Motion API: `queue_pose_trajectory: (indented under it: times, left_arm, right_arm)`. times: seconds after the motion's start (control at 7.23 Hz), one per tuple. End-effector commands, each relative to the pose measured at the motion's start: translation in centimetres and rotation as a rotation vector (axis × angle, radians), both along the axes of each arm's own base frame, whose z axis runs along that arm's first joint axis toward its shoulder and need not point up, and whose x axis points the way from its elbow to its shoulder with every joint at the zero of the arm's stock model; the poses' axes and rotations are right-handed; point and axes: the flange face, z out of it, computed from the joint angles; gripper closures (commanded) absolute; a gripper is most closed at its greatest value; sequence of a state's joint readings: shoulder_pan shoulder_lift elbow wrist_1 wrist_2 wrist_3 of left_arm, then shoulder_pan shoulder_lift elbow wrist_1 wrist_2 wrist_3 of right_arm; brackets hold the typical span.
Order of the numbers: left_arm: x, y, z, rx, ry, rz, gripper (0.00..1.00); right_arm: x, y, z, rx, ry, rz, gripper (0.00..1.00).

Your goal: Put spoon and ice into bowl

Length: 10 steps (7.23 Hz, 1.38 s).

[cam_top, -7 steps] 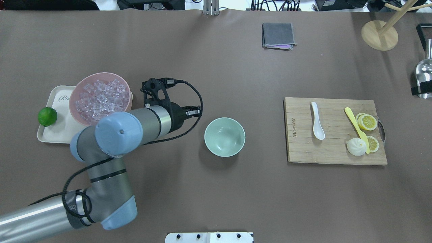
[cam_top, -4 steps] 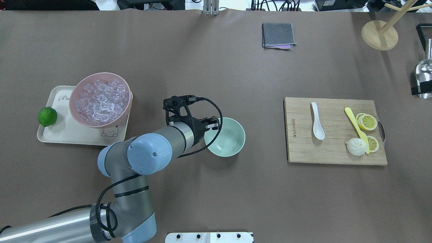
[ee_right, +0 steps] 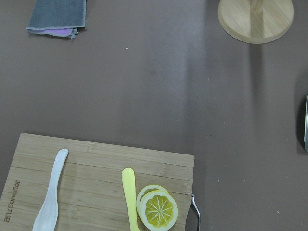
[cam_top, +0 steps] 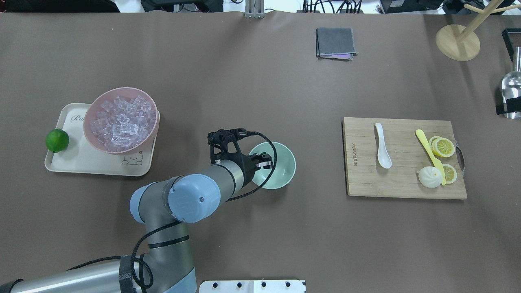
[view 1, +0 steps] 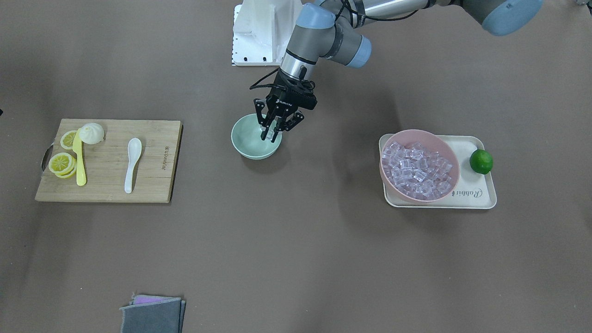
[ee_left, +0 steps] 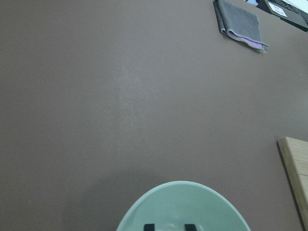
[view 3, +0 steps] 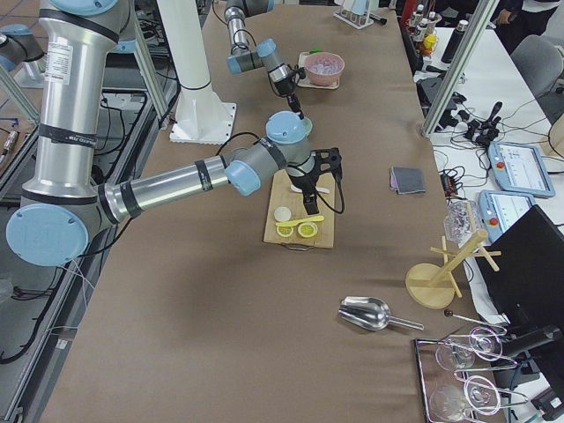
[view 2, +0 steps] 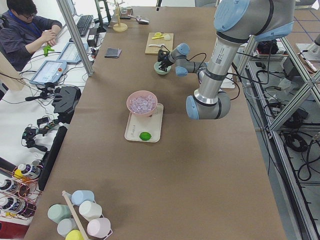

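Note:
The mint-green bowl [cam_top: 283, 173] stands mid-table. My left gripper [cam_top: 263, 162] hangs over its near-left rim, fingers pointing down into it [view 1: 270, 134], shut on a small clear ice cube [view 1: 267, 134]. In the left wrist view the bowl [ee_left: 183, 202] fills the bottom edge. More ice [cam_top: 122, 122] fills the pink bowl [cam_top: 93, 110] at the left. The white spoon [cam_top: 382, 146] lies on the bamboo cutting board [cam_top: 407, 185] at the right, and shows in the right wrist view [ee_right: 50, 192]. My right gripper [view 3: 315, 189] shows in the exterior right view and at the top edge of the left view; I cannot tell its state.
The pink bowl sits on a cream tray [cam_top: 81, 162] with a lime [cam_top: 57, 140]. On the board lie a yellow knife [cam_top: 429, 152], lemon slices [cam_top: 443, 146] and a white bun [cam_top: 429, 177]. A grey cloth [cam_top: 336, 42], wooden stand [cam_top: 458, 42] and metal scoop [cam_top: 512, 93] are at the back.
My left arm has swung right from beside the pink bowl to over the mint bowl's rim. The spoon and board items have not moved.

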<state>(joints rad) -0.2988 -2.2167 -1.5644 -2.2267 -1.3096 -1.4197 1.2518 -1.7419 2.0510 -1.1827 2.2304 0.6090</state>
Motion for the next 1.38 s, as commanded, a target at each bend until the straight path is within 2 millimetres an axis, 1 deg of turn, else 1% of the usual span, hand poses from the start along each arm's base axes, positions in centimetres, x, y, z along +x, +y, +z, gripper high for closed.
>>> queue_pose_trajectory:
  times: [0.0,0.14,0.28,0.42,0.55,0.69,0.83,0.97,1.11,1.25]
  left_arm:
    - [0.2,0.1,-1.5,0.003,0.021,0.01,0.58]
    - [0.1,0.2,-1.9,0.01,0.027,0.011,0.39]
    - [0.0,0.2,-2.0,0.014,0.026,0.011,0.29]
    - [-0.9,0.4,-3.2,0.023,0.052,0.013,0.28]
    - [-3.3,0.1,-5.0,0.038,0.089,0.0,0.28]
    - [-6.2,-1.5,-6.4,0.071,0.081,0.048,0.28]
    - [-9.6,-4.3,-4.8,0.03,0.037,0.104,0.28]
    - [-14.0,-7.2,-2.8,-0.019,0.005,0.153,0.28]
    - [-18.8,-10.7,-1.2,-0.018,-0.063,0.219,0.27]
    - [-24.0,-13.9,1.3,-0.014,-0.147,0.272,0.27]
  right_arm:
    - [0.0,0.0,0.0,0.0,0.001,-0.001,0.0]
    - [0.0,0.0,0.0,0.002,0.001,0.0,0.0]
    - [0.0,0.0,0.0,0.001,0.0,0.0,0.0]
    - [0.0,0.0,0.0,0.001,0.0,0.0,0.0]
    - [-0.1,0.0,0.0,0.001,0.0,-0.002,0.0]
    - [-0.2,0.0,0.0,-0.002,0.0,-0.004,0.0]
    - [-0.3,0.0,0.0,0.0,-0.001,-0.005,0.0]
    - [-0.6,0.1,0.0,-0.006,-0.002,-0.007,0.0]
    - [-1.1,-0.3,-0.4,-0.004,-0.001,-0.004,0.0]
    - [-2.1,-0.5,-0.9,-0.001,0.004,0.0,0.0]
